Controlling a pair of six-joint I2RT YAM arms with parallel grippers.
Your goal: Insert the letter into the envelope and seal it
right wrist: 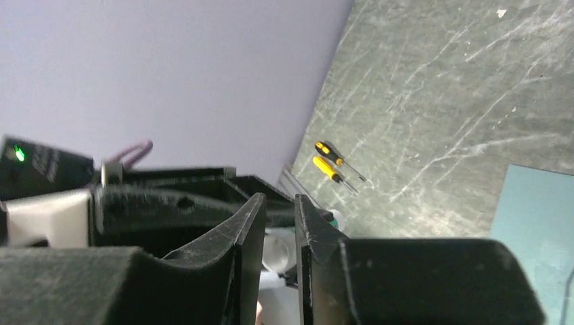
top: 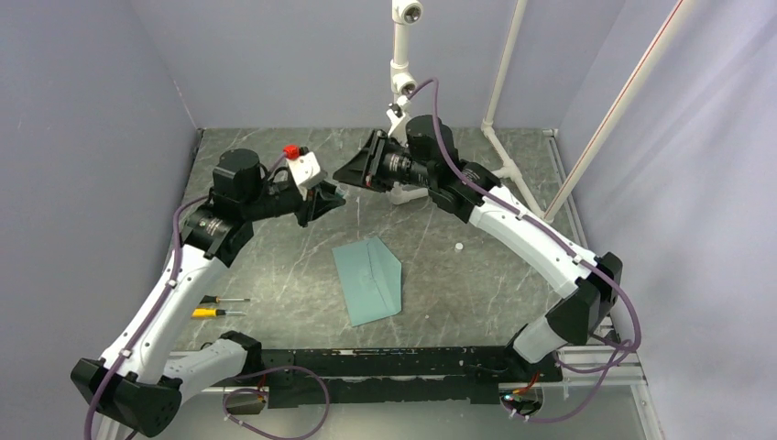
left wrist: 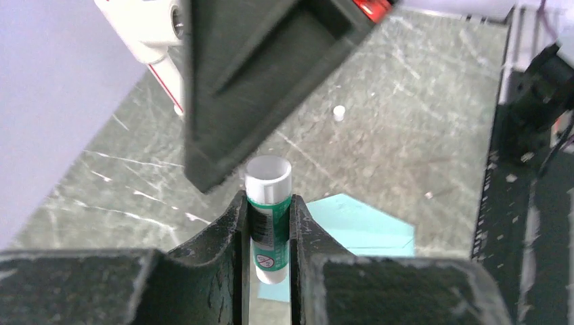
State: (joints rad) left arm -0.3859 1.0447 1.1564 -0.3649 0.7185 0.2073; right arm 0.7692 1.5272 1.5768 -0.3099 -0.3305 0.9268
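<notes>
The teal envelope (top: 368, 280) lies flat mid-table; it also shows below my left gripper (left wrist: 365, 227) and at the right wrist view's edge (right wrist: 535, 230). The letter does not show in any view. Held above the table, my left gripper (left wrist: 267, 200) is shut on the body of a green-and-white glue stick (left wrist: 269, 223), also seen in the top view (top: 330, 197). Its white cap (left wrist: 268, 177) points at my right gripper (top: 346, 176). In the right wrist view, the right gripper (right wrist: 279, 203) has its jaws drawn in beside that white cap (right wrist: 277, 254).
Two yellow-handled screwdrivers (top: 220, 307) lie at the left near edge, also in the right wrist view (right wrist: 335, 162). A small white piece (top: 458, 247) rests on the table right of the envelope. A white camera post (top: 400, 92) stands at the back.
</notes>
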